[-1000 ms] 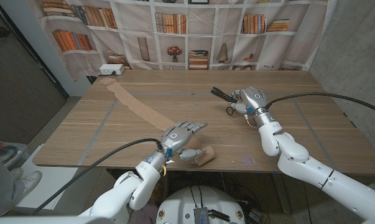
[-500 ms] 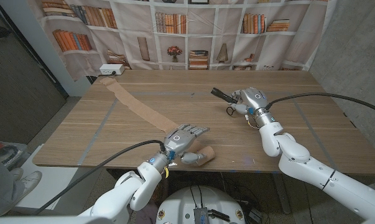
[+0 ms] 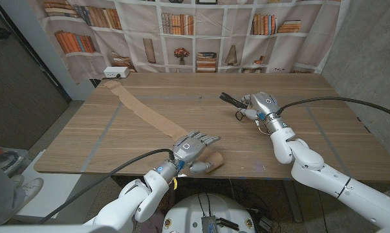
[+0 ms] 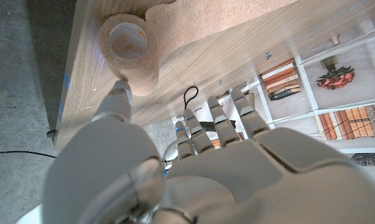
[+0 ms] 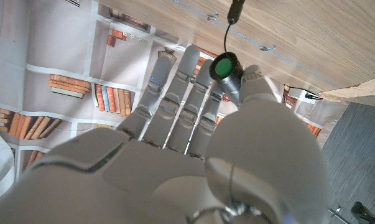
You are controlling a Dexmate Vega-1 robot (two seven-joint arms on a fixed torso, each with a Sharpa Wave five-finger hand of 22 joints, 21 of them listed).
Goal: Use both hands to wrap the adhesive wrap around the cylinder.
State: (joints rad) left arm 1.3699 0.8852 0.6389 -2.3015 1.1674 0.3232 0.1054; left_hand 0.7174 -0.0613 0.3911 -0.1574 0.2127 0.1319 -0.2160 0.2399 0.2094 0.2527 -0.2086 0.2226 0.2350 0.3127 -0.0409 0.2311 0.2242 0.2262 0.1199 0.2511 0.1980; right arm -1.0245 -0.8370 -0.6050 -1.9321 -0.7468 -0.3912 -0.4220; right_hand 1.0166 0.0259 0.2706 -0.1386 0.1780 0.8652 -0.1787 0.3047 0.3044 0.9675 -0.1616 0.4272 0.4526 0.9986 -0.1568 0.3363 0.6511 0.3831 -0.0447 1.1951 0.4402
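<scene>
Adhesive wrap [image 3: 143, 114] lies unrolled across the worktop [image 3: 201, 123] from 11 o'clock toward the cylinder [image 3: 211, 162] at 6 o'clock. Left robot hand [image 3: 193, 150] touches it, fingers spread. Right robot hand [image 3: 258, 105] holds a black tool [image 3: 229, 98].

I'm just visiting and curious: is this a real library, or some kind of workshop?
Probably a robot test room, not a library: the bookshelves are printed on a hanging cloth backdrop, the wooden table stands on bare floor, and cabled robot arms work a roll of wrap.

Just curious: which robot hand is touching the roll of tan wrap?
The left robot hand; its thumb touches the tan wrap roll. The right robot hand is elsewhere.
</scene>
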